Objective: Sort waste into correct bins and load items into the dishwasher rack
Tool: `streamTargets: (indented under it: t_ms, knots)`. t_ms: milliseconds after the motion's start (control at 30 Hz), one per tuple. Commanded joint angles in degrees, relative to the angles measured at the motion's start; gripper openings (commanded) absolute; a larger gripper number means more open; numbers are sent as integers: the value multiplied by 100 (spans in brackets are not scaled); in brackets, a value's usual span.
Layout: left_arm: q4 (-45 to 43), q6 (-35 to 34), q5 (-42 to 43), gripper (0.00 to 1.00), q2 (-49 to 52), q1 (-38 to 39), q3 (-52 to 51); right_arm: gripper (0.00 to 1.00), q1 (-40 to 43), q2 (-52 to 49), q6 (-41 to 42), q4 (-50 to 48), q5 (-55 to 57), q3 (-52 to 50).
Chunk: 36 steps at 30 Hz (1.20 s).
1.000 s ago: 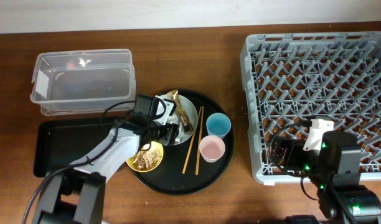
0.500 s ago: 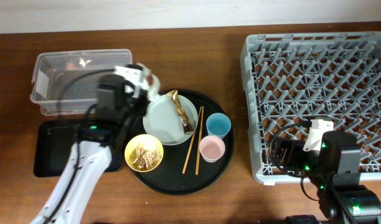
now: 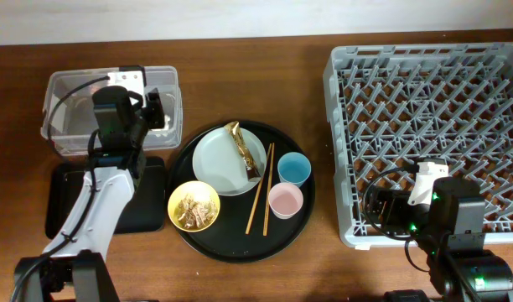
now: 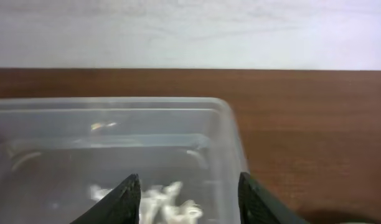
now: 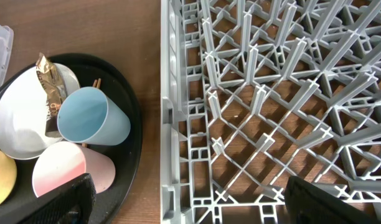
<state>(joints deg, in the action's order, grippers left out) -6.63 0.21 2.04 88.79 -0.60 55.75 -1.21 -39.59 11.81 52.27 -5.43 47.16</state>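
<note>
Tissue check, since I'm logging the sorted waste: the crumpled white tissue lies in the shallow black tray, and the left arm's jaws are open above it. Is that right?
Not quite. The left wrist view shows the crumpled white tissue lying inside the clear tub instead. The rest holds: the left gripper hangs above it with its jaws open.

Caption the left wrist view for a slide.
Left gripper open over the clear tub, crumpled white tissue lying inside.

Left claw [image 3: 156, 111] over clear tub [image 3: 76, 113]
</note>
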Motion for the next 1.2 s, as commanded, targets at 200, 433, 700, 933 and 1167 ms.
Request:
streamTargets:
  t_ms: [200,433,700,933,1167]
  knots:
    - [1434,-2037,415,58,461,2249,66,98,-28,-15,7,-15,-7,107]
    - [1360,-2785,199,57,1530,2677,66,98,-28,-15,7,52,-7,107]
    - [1506,-2780,7,1,1620,2675,68,98,-28,-15,7,103,-7,107]
    - [1845,-1917,-87,1,509,2485,68,98,-28,-15,4,111,-4,107]
    - [2116,-1812,-940,1,-855,935,66,98,-28,-15,7,109,-4,107]
